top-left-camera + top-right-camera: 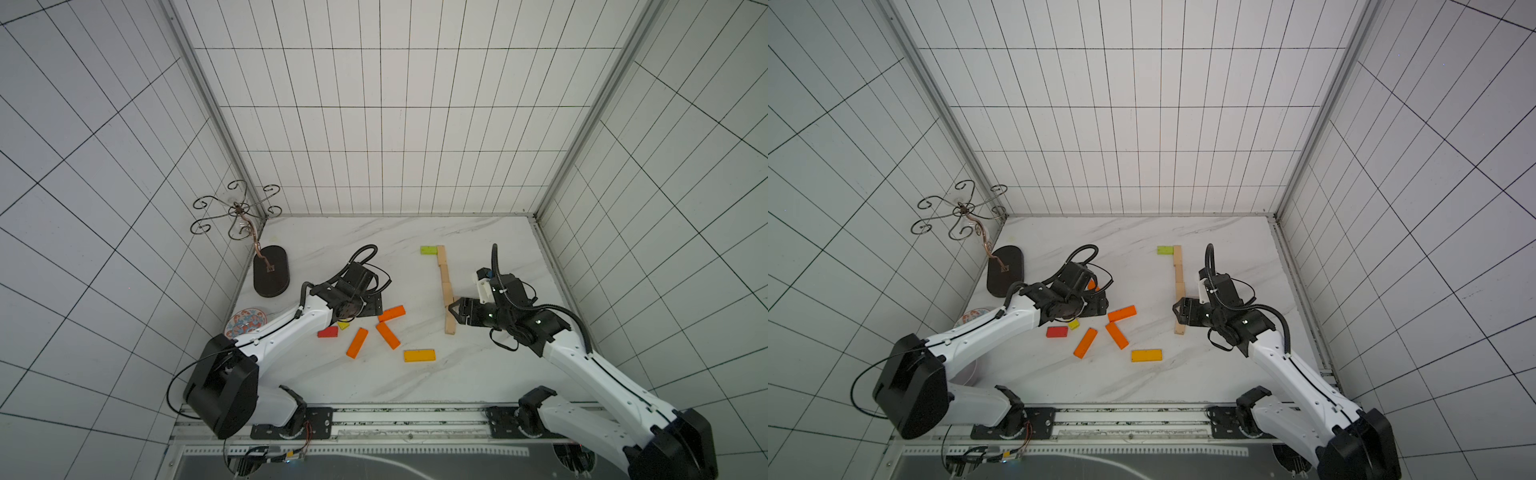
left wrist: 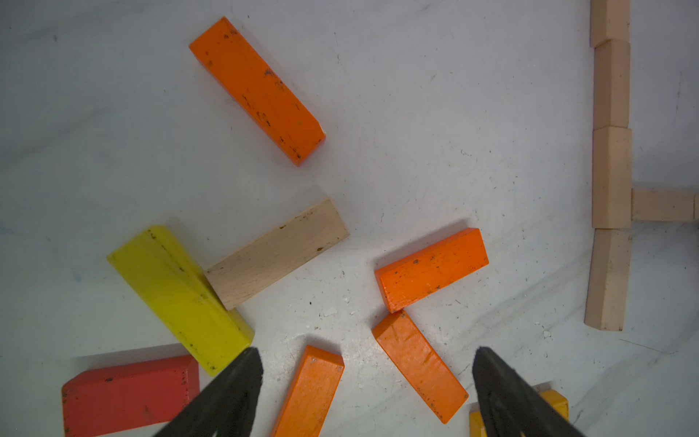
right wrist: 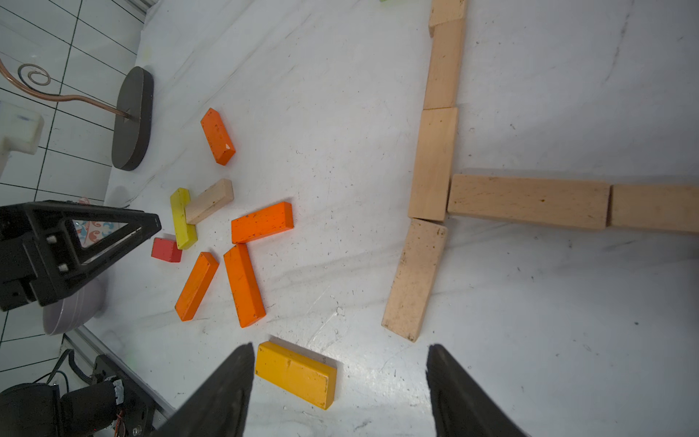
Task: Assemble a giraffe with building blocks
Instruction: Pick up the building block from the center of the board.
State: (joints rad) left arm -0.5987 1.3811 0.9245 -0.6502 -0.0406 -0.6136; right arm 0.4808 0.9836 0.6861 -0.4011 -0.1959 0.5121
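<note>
- Two grippers show, both with jaws spread wide and nothing between them. The left gripper (image 2: pixel 368 374) hangs over the loose coloured blocks. The right gripper (image 3: pixel 340 359) is beside the near end of the pale row.
- Several pale blocks (image 1: pixel 444 282) lie end to end in a line on the marble table (image 1: pixel 374 249), and a green block (image 1: pixel 428 249) touches the far end. In the right wrist view a side branch (image 3: pixel 529 200) of more pale blocks butts against that line.
- Loose pieces lie well apart from that line: four orange blocks (image 2: pixel 431 268), a red block (image 2: pixel 128 393), a yellow block (image 2: pixel 177 295), a spare pale block (image 2: pixel 278 253) and an amber block (image 3: pixel 297 372).
- Each block looks like a small solid wooden bar, so it is probably light, stiff and hard to damage. The painted faces may be a little slick, and a nudge would likely slide a block across the smooth table.
- The best hold is probably across the narrow width at mid-length, with the jaws on the two long sides so the bar does not swing.
- Two orange blocks touch at a corner, and the spare pale block butts against the yellow one, so a jaw coming down there could push its neighbour. The single orange block that lies apart, or the amber one, offers clear sides.
</note>
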